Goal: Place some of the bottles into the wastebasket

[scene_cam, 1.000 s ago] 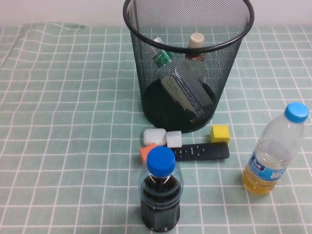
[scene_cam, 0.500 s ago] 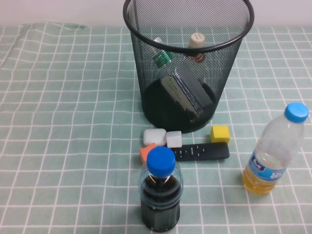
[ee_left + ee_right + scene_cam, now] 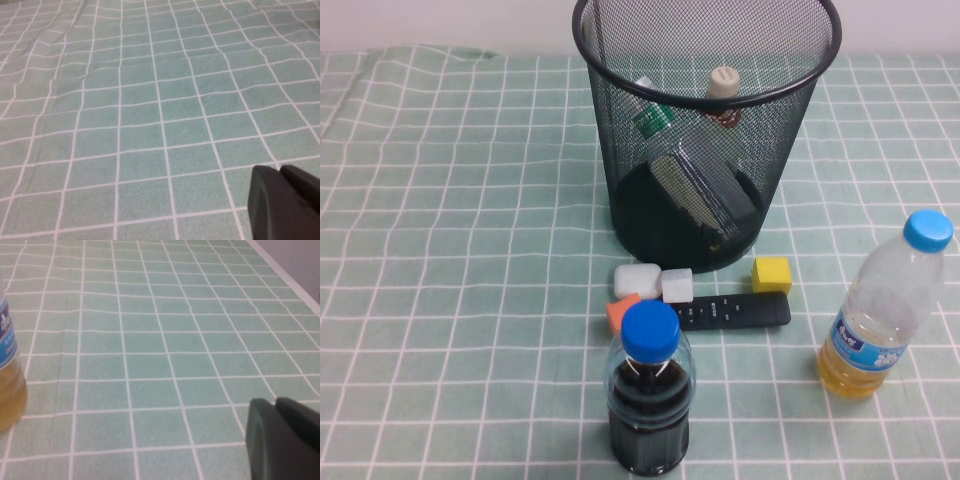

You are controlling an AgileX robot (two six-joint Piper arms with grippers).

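Note:
The black wire-mesh wastebasket (image 3: 790, 130) stands at the back middle of the table. Both clear bottles lie inside it, leaning against the wall: the slim one with the cream cap (image 3: 722, 83) and the bigger one with the white cap and green neck band (image 3: 651, 116). Neither arm shows in the high view. My left gripper (image 3: 280, 172) is shut and empty, low over bare green checked cloth. My right gripper (image 3: 276, 405) is shut and empty over the cloth, off to the side of the yellow-liquid bottle.
A blue-capped bottle of dark liquid (image 3: 648, 400) stands at the front middle. A blue-capped bottle of yellow liquid (image 3: 880, 310) stands at the right, also in the right wrist view (image 3: 7, 365). A black remote (image 3: 730, 312), two white blocks (image 3: 638, 278), an orange block (image 3: 620, 312) and a yellow block (image 3: 771, 274) lie before the basket.

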